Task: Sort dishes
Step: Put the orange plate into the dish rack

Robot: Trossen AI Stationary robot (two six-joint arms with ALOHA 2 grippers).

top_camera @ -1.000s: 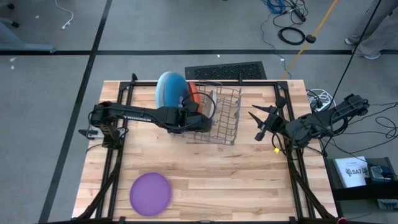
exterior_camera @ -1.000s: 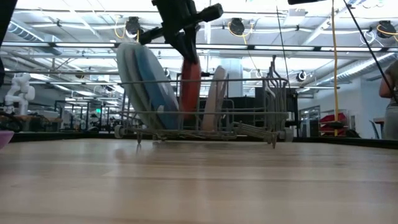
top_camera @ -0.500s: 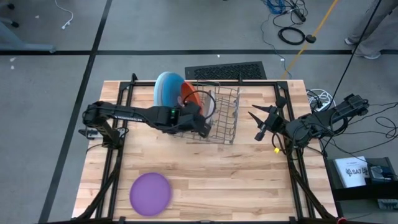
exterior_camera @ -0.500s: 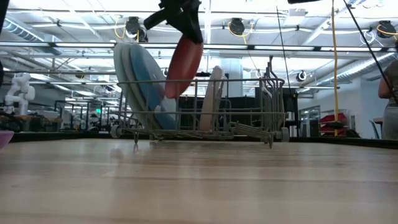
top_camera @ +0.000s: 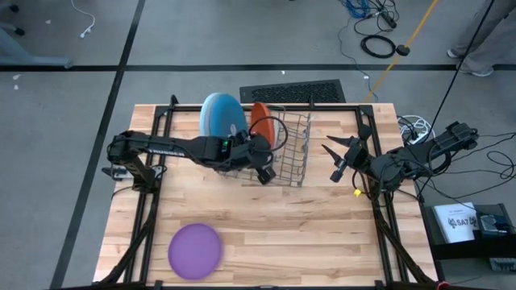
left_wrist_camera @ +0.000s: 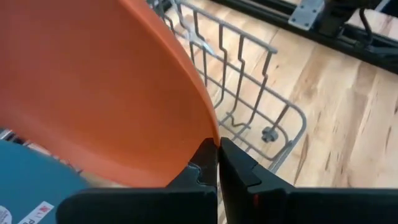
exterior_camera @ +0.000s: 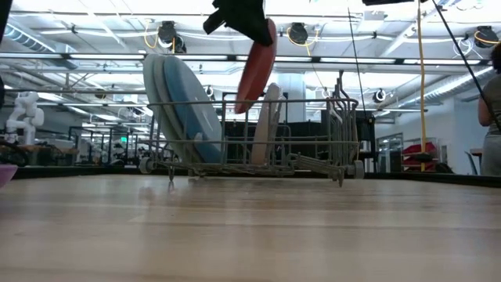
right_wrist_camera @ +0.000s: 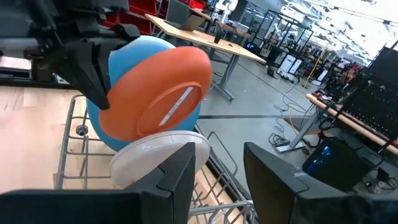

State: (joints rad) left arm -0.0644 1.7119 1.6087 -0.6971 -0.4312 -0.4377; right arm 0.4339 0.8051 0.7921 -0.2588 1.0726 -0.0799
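My left gripper (top_camera: pixel 260 147) is shut on a small orange plate (top_camera: pixel 263 121) above the grey wire rack (top_camera: pixel 292 153). In the low view the orange plate (exterior_camera: pixel 256 69) is tilted, its lower edge at the height of the rack's top wire. Two large blue plates (exterior_camera: pixel 185 106) stand on edge at the rack's left end. An off-white plate (exterior_camera: pixel 270 121) stands in a slot beside them. A purple plate (top_camera: pixel 195 249) lies flat near the table's near-left corner. My right gripper (top_camera: pixel 330 163) waits open to the right of the rack. My left gripper pinches the orange plate's rim (left_wrist_camera: pixel 213 138) between its two fingers (left_wrist_camera: pixel 239 171), one on each face. The low view shows the hold at the plate's upper edge (exterior_camera: pixel 266 25). The plate is lifted clear and hangs tilted below the fingers, over the rack.
The rack's right half (top_camera: pixel 298 141) has open slots. Bare wooden table (top_camera: pixel 322 234) stretches from the rack to the near edge. A black frame runs along the table's edges (top_camera: pixel 149 217). A person's leg (top_camera: pixel 484 40) shows beyond the far right corner.
My left gripper has risen and shifted toward the table's right, drawing the orange plate up out of its slot. The plate stood upright in the rack; now it is lifted clear and tipped, its lower edge hanging between the blue plates and the off-white plate.
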